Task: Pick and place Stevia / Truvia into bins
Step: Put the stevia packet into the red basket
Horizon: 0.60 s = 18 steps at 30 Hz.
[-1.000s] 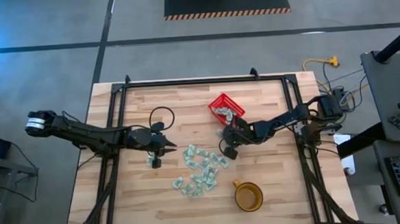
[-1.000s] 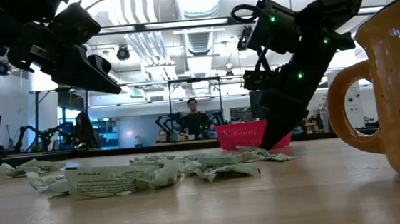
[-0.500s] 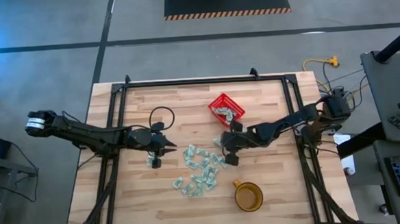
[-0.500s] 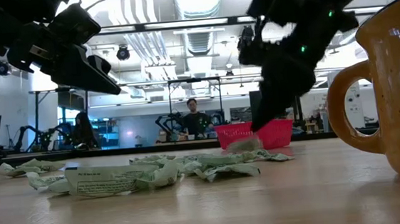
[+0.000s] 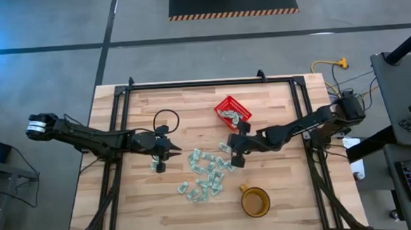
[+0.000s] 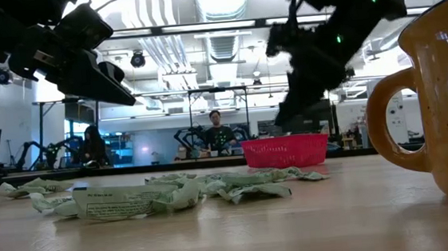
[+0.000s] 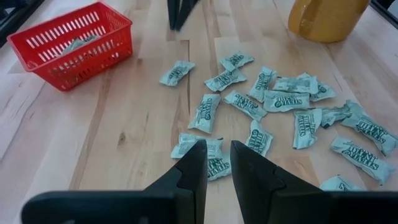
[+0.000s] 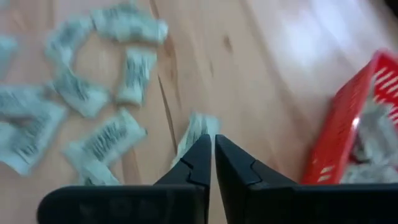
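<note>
Red and low-sided, the small square basket [image 5: 233, 109] sits at one o'clock of the scattered pale-green paper sachets [image 5: 206, 174]. Between them the right gripper [image 5: 237, 158] hangs pinched together, apparently holding nothing; next it likely needs another sachet. Left gripper [image 5: 161, 159] waits at nine o'clock, fingers slightly apart, empty.

A pale wood table [image 5: 280, 188] carries scattered sachets [image 5: 207, 175], a red basket [image 5: 233, 111] — and an amber cup [image 5: 255, 202].

Robotics lab: ceiling ducts [image 6: 222, 5], distant robot arms [image 6: 38, 152]
</note>
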Available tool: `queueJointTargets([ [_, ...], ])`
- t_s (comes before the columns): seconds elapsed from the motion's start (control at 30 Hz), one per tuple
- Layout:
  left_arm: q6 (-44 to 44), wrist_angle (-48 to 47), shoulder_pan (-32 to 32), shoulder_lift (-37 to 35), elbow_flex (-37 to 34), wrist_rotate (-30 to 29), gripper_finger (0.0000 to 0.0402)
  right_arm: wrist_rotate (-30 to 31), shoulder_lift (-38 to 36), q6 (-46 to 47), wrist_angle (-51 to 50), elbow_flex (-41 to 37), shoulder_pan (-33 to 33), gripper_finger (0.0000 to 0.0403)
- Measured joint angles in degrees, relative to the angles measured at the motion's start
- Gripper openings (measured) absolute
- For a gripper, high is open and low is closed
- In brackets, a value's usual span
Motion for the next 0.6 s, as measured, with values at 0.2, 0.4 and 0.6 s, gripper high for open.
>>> queueJointTargets([
  [0.2, 0.0, 0.2, 0.0, 0.0, 0.0, -0.3, 0.0054, -2.8, 5.4, 0.1, 1.7, 0.1, -1.3, 0.0067],
  [0.4, 0.0, 0.6, 0.0, 0.0, 0.0, -0.3, 0.0054, -3.4, 7.4, 3.2, 1.5, 0.2, -2.7, 0.0135],
  [0.6, 0.0, 0.7, 0.0, 0.0, 0.0, -0.3, 0.0054, -7.6, 7.4, 4.6, 1.5, 0.2, -3.1, 0.0187],
])
